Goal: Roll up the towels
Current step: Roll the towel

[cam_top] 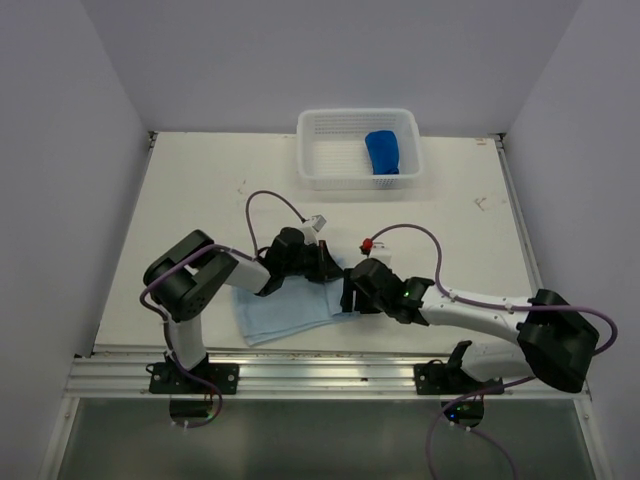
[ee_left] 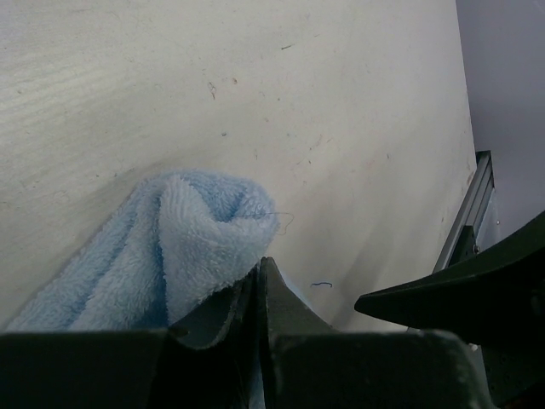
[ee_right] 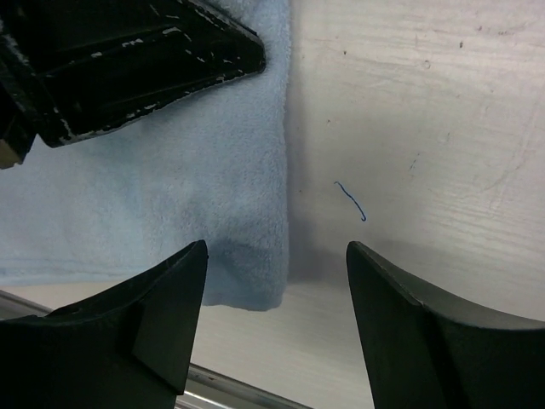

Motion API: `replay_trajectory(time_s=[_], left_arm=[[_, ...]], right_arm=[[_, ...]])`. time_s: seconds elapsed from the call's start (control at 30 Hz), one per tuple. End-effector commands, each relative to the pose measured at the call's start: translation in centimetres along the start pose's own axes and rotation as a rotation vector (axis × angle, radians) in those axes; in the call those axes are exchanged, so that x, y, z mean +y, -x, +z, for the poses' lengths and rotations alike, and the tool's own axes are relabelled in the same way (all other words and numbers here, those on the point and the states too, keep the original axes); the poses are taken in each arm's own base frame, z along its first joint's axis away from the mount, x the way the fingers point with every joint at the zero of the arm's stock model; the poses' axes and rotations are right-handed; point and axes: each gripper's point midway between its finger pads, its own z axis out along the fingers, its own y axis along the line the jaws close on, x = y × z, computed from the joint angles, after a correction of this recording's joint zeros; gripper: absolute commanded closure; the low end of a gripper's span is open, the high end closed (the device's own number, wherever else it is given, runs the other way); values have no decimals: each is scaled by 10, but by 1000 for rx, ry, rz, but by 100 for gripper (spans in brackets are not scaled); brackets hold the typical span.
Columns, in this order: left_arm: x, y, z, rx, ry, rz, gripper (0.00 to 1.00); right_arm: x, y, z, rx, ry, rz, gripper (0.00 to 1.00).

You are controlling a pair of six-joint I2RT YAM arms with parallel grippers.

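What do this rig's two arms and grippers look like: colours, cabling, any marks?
The left arm and right arm both have white links between bulky black joint housings. A purple cable loops along each to the wrist. The right arm carries a small green light. The left gripper and right gripper have black, wedge-shaped fingers; the left's are scuffed white along the edges.

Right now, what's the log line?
left gripper: shut on pale sky-blue terry towel | right gripper: open over its edge | dark blue towel: in white plastic basket
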Motion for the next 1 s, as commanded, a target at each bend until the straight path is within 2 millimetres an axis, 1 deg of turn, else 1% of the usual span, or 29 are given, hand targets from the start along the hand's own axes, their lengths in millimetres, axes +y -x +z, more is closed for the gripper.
replay_trajectory(time_s=[0.0, 0.13, 0.27, 0.33, 0.43, 0.53, 0.57, 0.63, 0.67, 0.7, 0.73, 0.8, 0.83, 0.9, 0.93, 0.97], left_arm=[[-1, 2, -5, -7, 7, 22, 92], [-2, 3, -5, -8, 4, 23, 92], [-3, 5, -7, -12, 6, 26, 92], [-3, 5, -7, -12, 6, 26, 92], [1, 2, -6, 3, 22, 27, 92], [1, 1, -7, 4, 25, 30, 92], [0, 2, -8, 1, 24, 32, 92], [1, 4, -8, -4, 30, 35, 92], [0, 5, -8, -7, 30, 37, 92], [0, 5, -8, -5, 31, 38, 92], [-1, 7, -8, -8, 31, 41, 92], [-1, 8, -7, -8, 31, 44, 92], [-1, 9, -7, -8, 32, 46, 93], [-2, 14, -7, -11, 32, 48, 97], [-2, 16, -7, -12, 35, 50, 100], [-3, 19, -8, -16, 30, 52, 100]], right_arm=[[18, -1, 7, 7, 96, 100, 29], [20, -11, 13, 35, 116, 122, 28], [26, -16, 20, 46, 150, 147, 28], [25, -16, 22, 49, 140, 146, 28], [22, -18, 24, 51, 130, 141, 32], [23, -18, 27, 57, 122, 130, 41], [24, -19, 28, 60, 122, 123, 47], [23, -22, 31, 79, 112, 117, 54], [23, -24, 31, 83, 111, 120, 59], [23, -24, 31, 83, 113, 120, 61], [23, -24, 30, 82, 115, 119, 66], [20, -23, 29, 77, 104, 105, 71], [21, -20, 26, 69, 109, 101, 76], [18, -17, 22, 58, 101, 77, 81], [18, -15, 21, 52, 101, 67, 85], [18, -11, 17, 38, 107, 54, 88]])
